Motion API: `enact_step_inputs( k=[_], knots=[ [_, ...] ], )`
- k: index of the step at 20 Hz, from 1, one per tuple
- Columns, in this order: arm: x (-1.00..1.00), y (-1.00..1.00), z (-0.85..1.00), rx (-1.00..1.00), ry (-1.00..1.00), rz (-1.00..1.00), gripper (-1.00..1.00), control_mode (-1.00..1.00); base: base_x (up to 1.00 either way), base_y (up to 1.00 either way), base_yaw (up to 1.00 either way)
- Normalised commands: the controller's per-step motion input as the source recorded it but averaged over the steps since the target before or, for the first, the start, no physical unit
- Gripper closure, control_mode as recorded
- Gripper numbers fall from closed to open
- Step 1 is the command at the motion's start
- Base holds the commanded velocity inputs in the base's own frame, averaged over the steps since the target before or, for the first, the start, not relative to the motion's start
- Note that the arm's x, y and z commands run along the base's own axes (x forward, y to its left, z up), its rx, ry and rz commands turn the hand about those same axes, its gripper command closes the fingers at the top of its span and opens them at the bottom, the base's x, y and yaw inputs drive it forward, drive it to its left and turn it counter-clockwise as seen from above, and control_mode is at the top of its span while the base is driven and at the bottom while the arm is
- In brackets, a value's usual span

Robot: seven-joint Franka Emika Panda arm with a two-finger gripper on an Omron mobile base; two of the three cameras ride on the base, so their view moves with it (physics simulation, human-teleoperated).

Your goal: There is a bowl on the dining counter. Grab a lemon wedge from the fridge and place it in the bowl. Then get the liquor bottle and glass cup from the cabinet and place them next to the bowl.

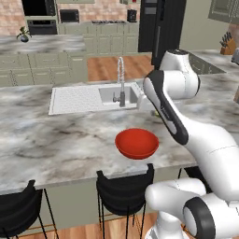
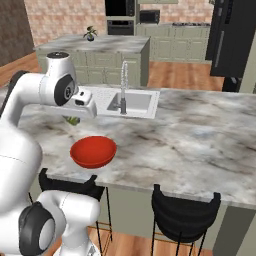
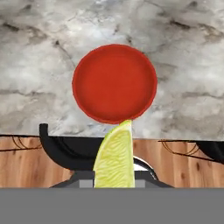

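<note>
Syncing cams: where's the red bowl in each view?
Left base view: red bowl low centre on the dining counter, near its front edge.
Right base view: left of centre, below the arm.
Hand view: upper centre, above the lemon wedge.
Shared landmark: the black stool under the bowl.

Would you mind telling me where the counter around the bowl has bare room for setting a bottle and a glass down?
The dining counter is bare marble to the right of the red bowl in the right base view, out to its far end, and between the bowl and the stool-side edge. Behind the bowl, it's bare up to the sink and tap, with the arm overhead.
</note>
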Motion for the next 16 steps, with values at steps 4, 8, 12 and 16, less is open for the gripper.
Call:
enact_step_inputs(
  k=[4,8,12,16],
  knots=[
    [0.67,0.02,-0.98,-0.04,0.00,0.00,1.00,-1.00,0.00,0.00,0.00],
    [0.54,0.02,-0.95,-0.03,0.00,0.00,1.00,-1.00,0.00,0.00,0.00],
    [0.53,0.00,-0.81,-0.01,0.00,0.00,1.00,-1.00,0.00,0.00,0.00],
    [0.49,0.00,-0.61,0.00,0.00,0.00,1.00,-1.00,0.00,0.00,0.00]
  ],
)
